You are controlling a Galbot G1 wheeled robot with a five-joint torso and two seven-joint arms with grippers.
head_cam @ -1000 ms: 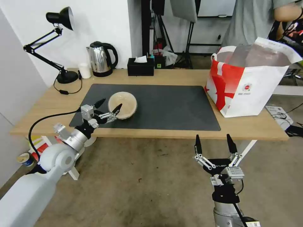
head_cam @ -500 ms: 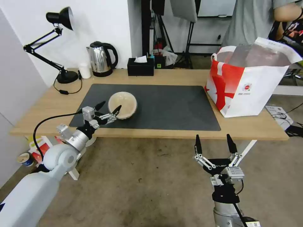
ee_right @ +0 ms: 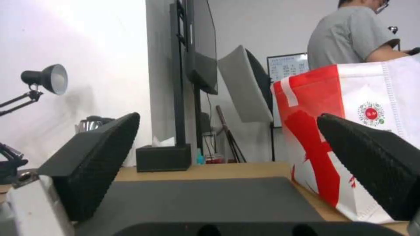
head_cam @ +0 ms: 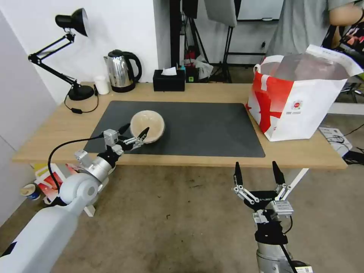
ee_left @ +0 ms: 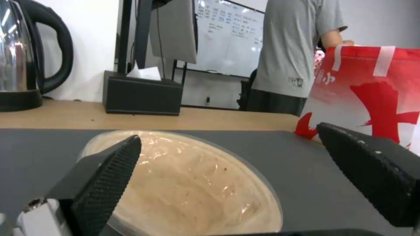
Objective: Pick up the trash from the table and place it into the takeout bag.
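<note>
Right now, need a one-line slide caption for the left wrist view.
Open left gripper approaching the beige lidded takeout bowl on the grey mat, red-and-white takeout bag beyond.

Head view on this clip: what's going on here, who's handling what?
The left gripper is open at the near side of the beige lidded bowl, which sits on the dark mat of the table. In the left wrist view its fingers straddle the bowl without gripping it. The right gripper is held open in front of the table's front edge, above table height, idle. The takeout bag stands open at the table's right end; the bowl is not yet in it.
</note>
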